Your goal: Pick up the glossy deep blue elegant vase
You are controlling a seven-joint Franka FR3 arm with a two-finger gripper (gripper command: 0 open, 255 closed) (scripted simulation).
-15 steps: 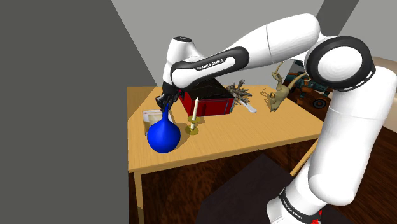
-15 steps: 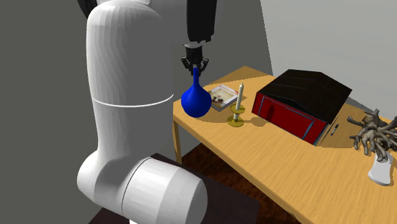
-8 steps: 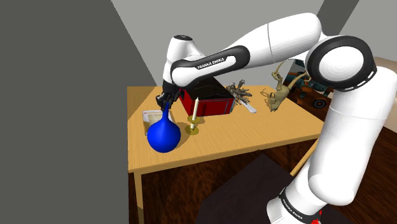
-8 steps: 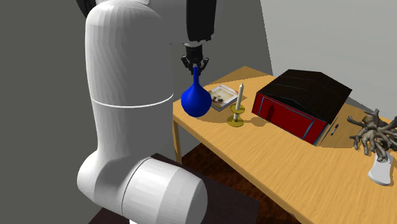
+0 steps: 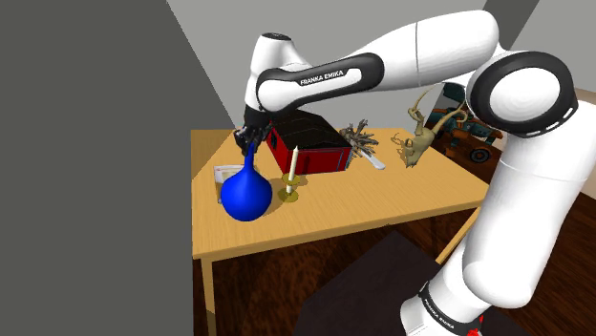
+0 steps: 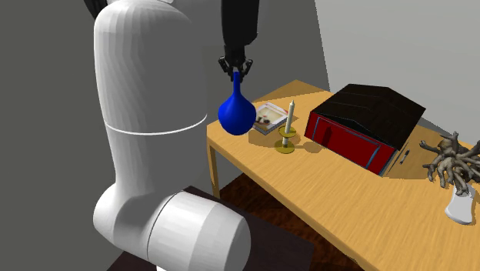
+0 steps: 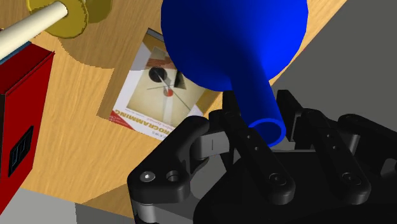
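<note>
Blue vase point(image 5: 246, 196): glossy, with a round bulb under a slim neck. It hangs upright at the shoulder view's left end of the surface point(image 5: 382, 196), with the bulb in front of the magazine point(image 7: 159, 89). Whether its base touches the wood cannot be confirmed; it looks just clear.
Gripper point(image 7: 259, 119): clenched on the vase neck just under the rim, one finger on either side.
Grip assessment: the neck is narrow and smooth and the bulb hangs below it, so it is judged liable to swing or slip.
Neighbours: the candlestick point(image 5: 289, 183) is just beside the bulb; the red box point(image 5: 308, 151) is behind that.
Step in hand: the lift.
Recommended method: raise straight up and slowly, neck vertical, pressure firm. No sideways travel toward the candlestick until the bulb is above it.
Risk: a tilt of the wrist would likely set the bulb swinging.
</note>
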